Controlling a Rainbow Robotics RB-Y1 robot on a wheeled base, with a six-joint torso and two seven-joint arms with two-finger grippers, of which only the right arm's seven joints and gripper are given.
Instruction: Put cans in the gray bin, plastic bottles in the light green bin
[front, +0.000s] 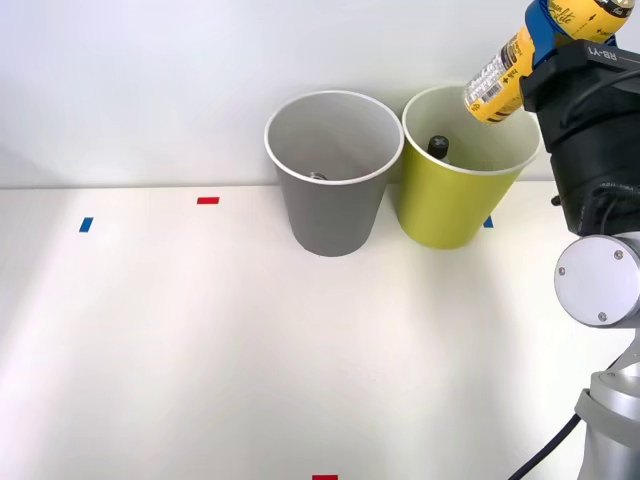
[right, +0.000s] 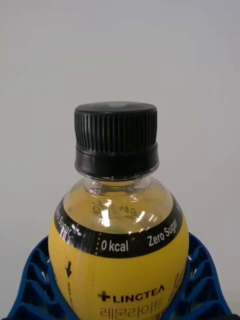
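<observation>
Front view: my right arm reaches in from the right and near side, its black wrist raised above the table, with my right gripper (front: 548, 28) clamped on the yellow bottle (front: 497, 77). I hold the bottle tilted, its lower end hanging over the far right rim of the light green bin (front: 455, 200). A second, dark-capped bottle (front: 438, 146) lies inside that bin. The gray bin (front: 330, 205) stands just left of it, nearly touching. Through my wrist camera the yellow bottle (right: 118, 240) has a ribbed black cap (right: 116, 137), a black band reading "0 kcal" and "Zero Sugar", and my blue ribbed fingers (right: 35, 285) press its sides.
</observation>
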